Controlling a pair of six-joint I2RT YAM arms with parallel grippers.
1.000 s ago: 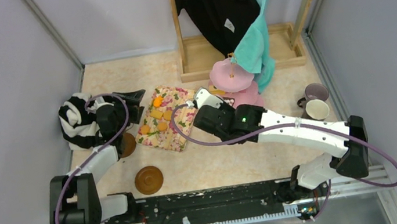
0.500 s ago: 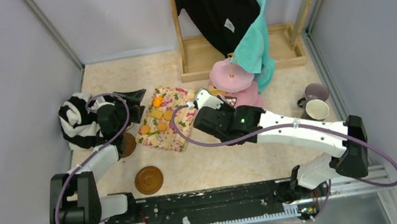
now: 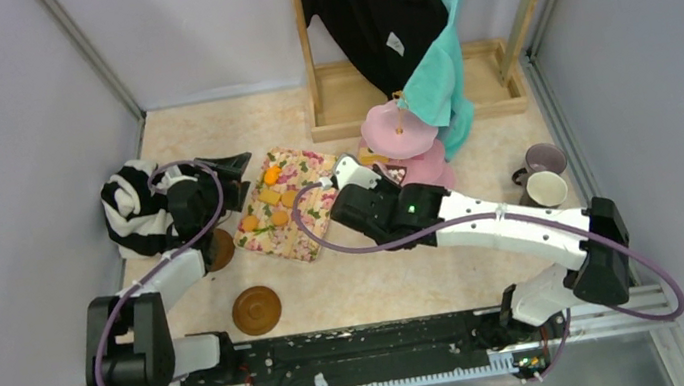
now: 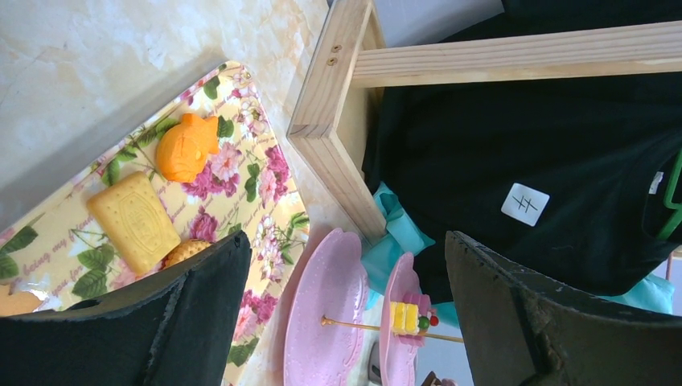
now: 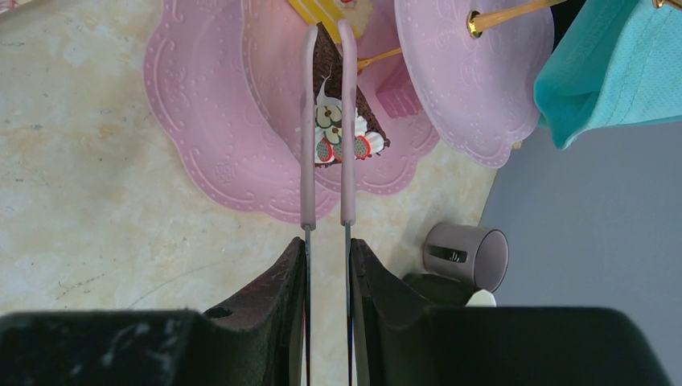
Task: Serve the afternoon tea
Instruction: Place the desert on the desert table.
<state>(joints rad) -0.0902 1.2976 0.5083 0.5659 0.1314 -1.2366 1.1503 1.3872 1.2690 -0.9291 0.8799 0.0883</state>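
Note:
The pink three-tier cake stand (image 3: 400, 130) stands right of centre, also in the right wrist view (image 5: 209, 104) and the left wrist view (image 4: 330, 314). My right gripper (image 5: 328, 265) is shut on a pair of metal tongs with pink tips (image 5: 308, 121). The tips straddle a brown toy cake slice (image 5: 363, 137) over the stand's lower tier; whether they pinch it I cannot tell. A yellow pastry (image 4: 408, 317) sits on a tier. My left gripper (image 4: 346, 314) is open and empty just left of the floral cloth (image 3: 284, 206), beside an orange pastry (image 4: 186, 146) and a yellow biscuit (image 4: 133, 221).
A lilac mug (image 3: 545, 159) and a cream mug (image 3: 546, 188) stand at the right. One brown saucer (image 3: 257, 310) lies near the front, another (image 3: 221, 250) half under the left arm. The striped garment (image 3: 133, 210) lies at the left. A wooden rack (image 3: 335, 103) holds hanging clothes behind.
The right arm has crept slightly left with the tongs. The left arm has not moved.

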